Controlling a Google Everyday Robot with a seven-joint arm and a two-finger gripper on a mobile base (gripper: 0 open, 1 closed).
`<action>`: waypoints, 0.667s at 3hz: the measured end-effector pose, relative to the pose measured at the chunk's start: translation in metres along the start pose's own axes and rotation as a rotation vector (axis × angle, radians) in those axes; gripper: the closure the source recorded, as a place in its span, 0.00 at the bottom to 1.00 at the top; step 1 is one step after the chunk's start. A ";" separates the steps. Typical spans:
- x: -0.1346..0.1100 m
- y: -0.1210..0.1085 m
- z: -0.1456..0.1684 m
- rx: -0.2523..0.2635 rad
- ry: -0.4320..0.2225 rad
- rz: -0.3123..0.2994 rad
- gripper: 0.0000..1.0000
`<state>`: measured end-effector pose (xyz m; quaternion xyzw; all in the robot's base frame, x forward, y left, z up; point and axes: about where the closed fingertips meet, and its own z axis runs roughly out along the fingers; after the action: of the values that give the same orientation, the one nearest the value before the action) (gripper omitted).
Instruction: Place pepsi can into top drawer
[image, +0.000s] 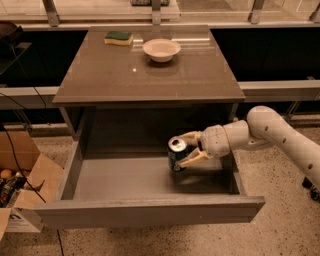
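The pepsi can (175, 152), dark blue with a silver top, is upright inside the open top drawer (150, 212), right of its middle. My gripper (187, 149) reaches in from the right over the drawer's right wall. Its fingers (192, 159) are opening around the can's sides. The can's base is at or just above the drawer floor; I cannot tell whether it touches.
The grey table (150, 75) above the drawer carries a white bowl (161, 49) and a green-and-yellow sponge (118, 37) at the back. A cardboard box (20, 190) with clutter stands on the floor to the left. My white arm (280, 135) crosses the right side.
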<state>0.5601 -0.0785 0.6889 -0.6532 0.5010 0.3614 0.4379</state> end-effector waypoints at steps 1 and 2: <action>0.015 0.006 0.003 -0.008 0.019 0.027 0.34; 0.022 0.008 0.004 -0.005 0.024 0.041 0.11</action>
<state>0.5574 -0.0833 0.6659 -0.6482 0.5186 0.3635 0.4228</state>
